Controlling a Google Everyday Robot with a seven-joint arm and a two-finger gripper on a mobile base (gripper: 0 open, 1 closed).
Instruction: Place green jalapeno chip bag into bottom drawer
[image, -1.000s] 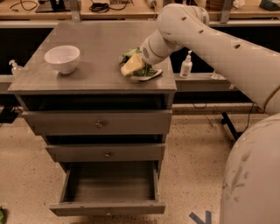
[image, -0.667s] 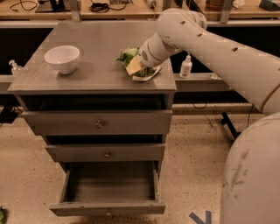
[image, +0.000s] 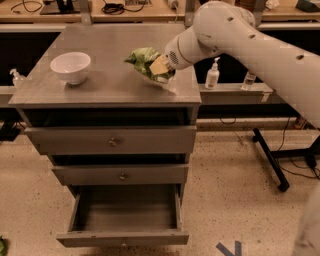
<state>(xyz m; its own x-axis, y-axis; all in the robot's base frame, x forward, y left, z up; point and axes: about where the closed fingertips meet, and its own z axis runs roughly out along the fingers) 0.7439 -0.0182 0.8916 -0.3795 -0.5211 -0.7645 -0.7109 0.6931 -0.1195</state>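
Bag (image: 141, 59): crumpled, green with pale patches, at the right-hand part of the cabinet top (image: 100, 85), toward its front. It appeared raised slightly off the surface on its right side; whether its left end touched the top could not be told.

Gripper (image: 158, 69): clenched on the bag's right end. One tan finger pad (image: 160, 64) lay across the foil, and the foil bunched around it. The opposite finger was hidden behind the bag. Jaws narrow, only the pinched foil between them.

Arm (image: 250, 45): white, entered from the upper right and reached leftward over the cabinet's right edge.

Bowl (image: 70, 66): white, upright, on the left part of the top, well apart from the bag.

Drawer (image: 125, 215): lowest of three, pulled out, grey box showing, interior bare. Short front facing the camera. It sat directly below the cabinet front, far beneath the bag.

Middle drawer (image: 121, 175) and top drawer (image: 112, 141): both pushed in, each with a small round knob.

Surroundings: a white pump bottle (image: 213, 74) stood on a ledge just right of the cabinet. A black stand leg (image: 270, 160) crossed the speckled floor (image: 230, 200).
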